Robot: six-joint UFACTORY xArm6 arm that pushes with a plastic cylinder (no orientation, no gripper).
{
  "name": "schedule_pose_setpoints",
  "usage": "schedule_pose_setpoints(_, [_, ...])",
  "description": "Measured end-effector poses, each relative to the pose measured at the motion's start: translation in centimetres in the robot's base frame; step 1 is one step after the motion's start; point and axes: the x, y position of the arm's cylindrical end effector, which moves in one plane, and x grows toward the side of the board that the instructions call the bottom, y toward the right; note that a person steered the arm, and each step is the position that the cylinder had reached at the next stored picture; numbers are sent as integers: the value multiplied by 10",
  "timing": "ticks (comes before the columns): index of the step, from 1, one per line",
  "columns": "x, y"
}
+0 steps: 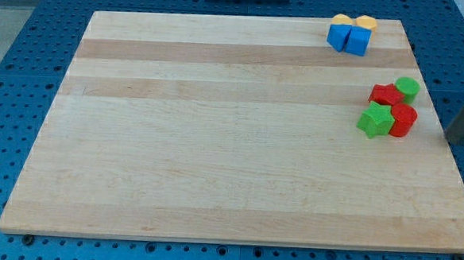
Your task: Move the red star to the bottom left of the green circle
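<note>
Near the wooden tabletop's (215,145) top right corner sit two blue blocks (347,37) touching two yellow ones (355,22). Lower, a green star (375,120) touches a red block (403,121); the red star (386,95) sits above, touching the green circle (408,87). My tip (454,140), fingerless, stands rightmost, near the cluster.

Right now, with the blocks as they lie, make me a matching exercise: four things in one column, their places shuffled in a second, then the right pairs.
1. green circle
2. green star
3. blue blocks
4. my tip

A. near the view's top, just below the yellow blocks
B. far at the view's right, touching no block
C. just up and right of the red star
D. just left of the rounded red block

Pairs: 1-C, 2-D, 3-A, 4-B
</note>
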Motion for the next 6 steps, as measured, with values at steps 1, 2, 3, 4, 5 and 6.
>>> schedule_pose_setpoints(1, [-21,4])
schedule_pose_setpoints(2, [-40,-13])
schedule_pose_setpoints(3, [-46,-46])
schedule_pose_setpoints(4, [-53,-67])
schedule_pose_setpoints(5, [-65,-86])
schedule_pose_setpoints(6, [-77,-94])
